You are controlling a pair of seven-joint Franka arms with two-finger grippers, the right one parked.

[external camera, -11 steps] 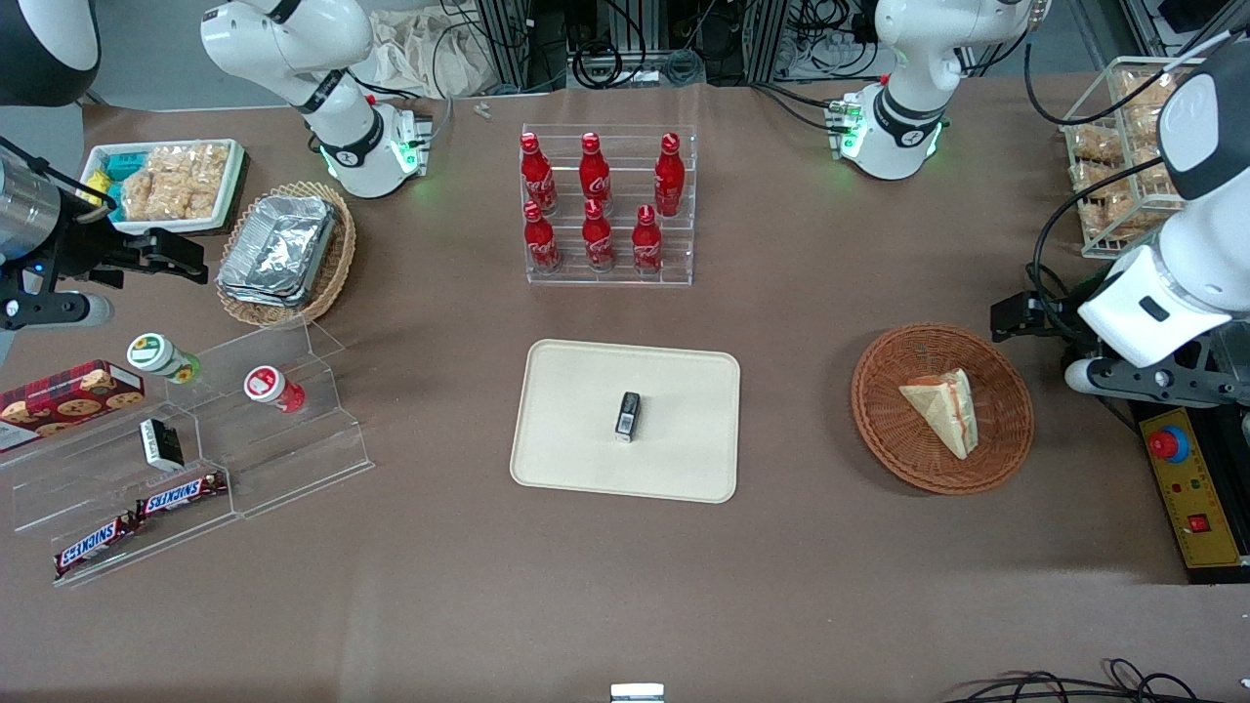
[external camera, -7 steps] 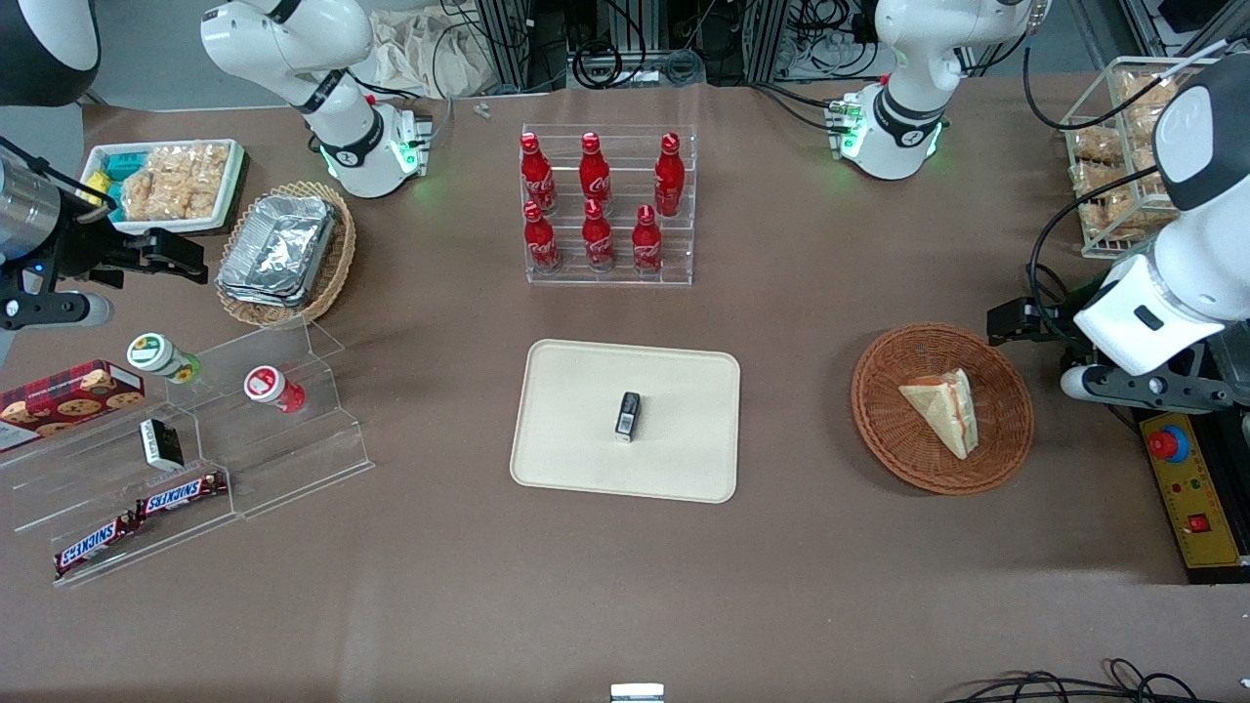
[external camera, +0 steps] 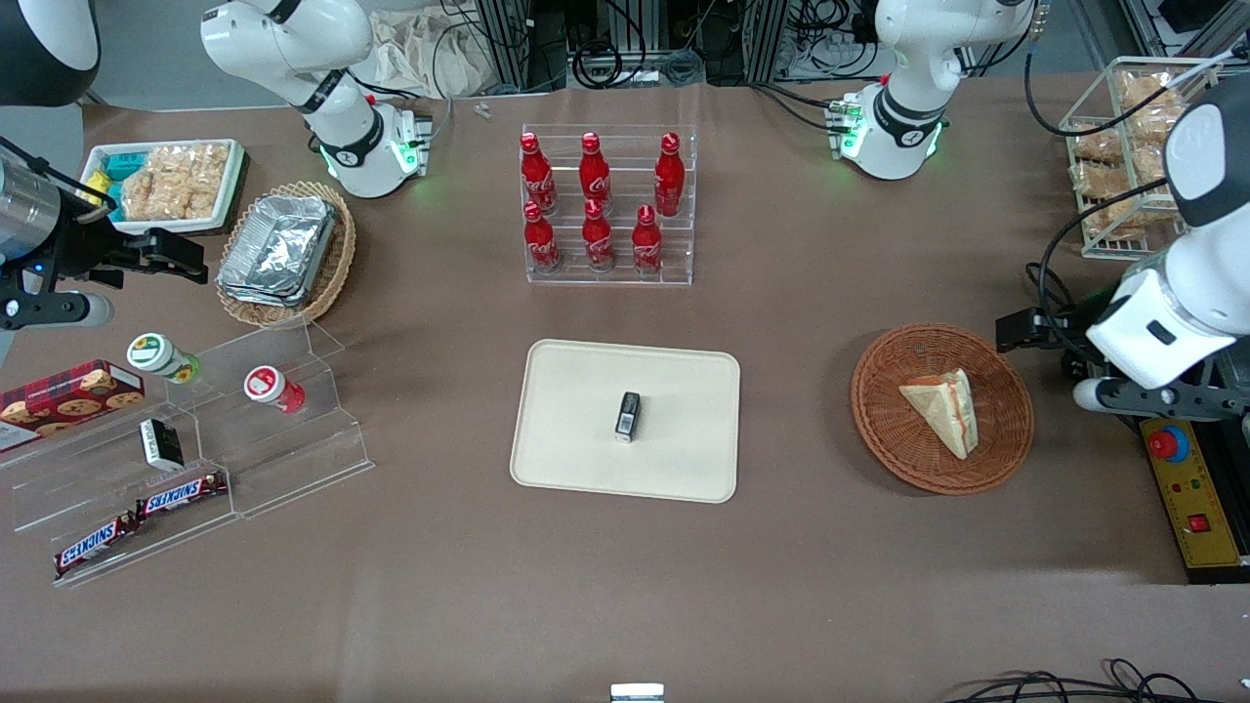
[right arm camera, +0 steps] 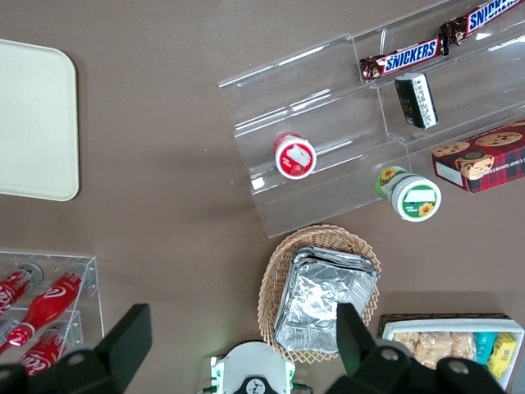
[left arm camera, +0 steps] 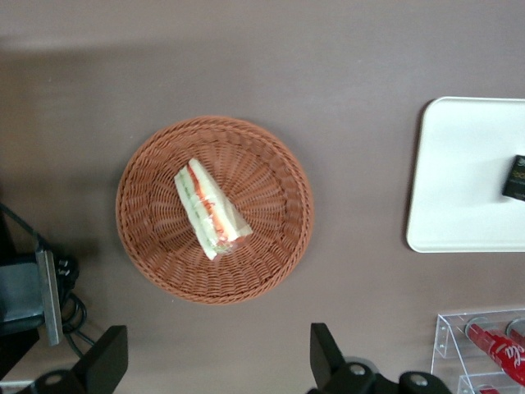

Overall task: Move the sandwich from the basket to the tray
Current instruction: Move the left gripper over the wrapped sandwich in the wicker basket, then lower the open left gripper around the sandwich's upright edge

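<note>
The sandwich (external camera: 942,410), a pale bread wedge with a red-orange filling stripe, lies in the round reddish-brown wicker basket (external camera: 879,430). In the left wrist view the sandwich (left arm camera: 209,209) sits near the middle of the basket (left arm camera: 271,164). The cream tray (external camera: 576,391) lies flat beside the basket, toward the parked arm's end, and the tray (left arm camera: 459,180) also shows in the left wrist view. My left gripper (external camera: 1020,330) hovers just outside the basket's rim, toward the working arm's end. The gripper (left arm camera: 215,361) is open, its fingers wide apart over bare table, holding nothing.
A small black packet (external camera: 628,417) lies on the tray. A clear rack of red bottles (external camera: 605,210) stands farther from the front camera. A wire basket of snacks (external camera: 1123,146) and a yellow control box (external camera: 1187,488) flank the working arm. Snack shelves (external camera: 195,459) stand toward the parked arm's end.
The working arm's wrist has shifted slightly beside the basket, first a little toward it, then back. The sandwich, basket and tray have not moved.
</note>
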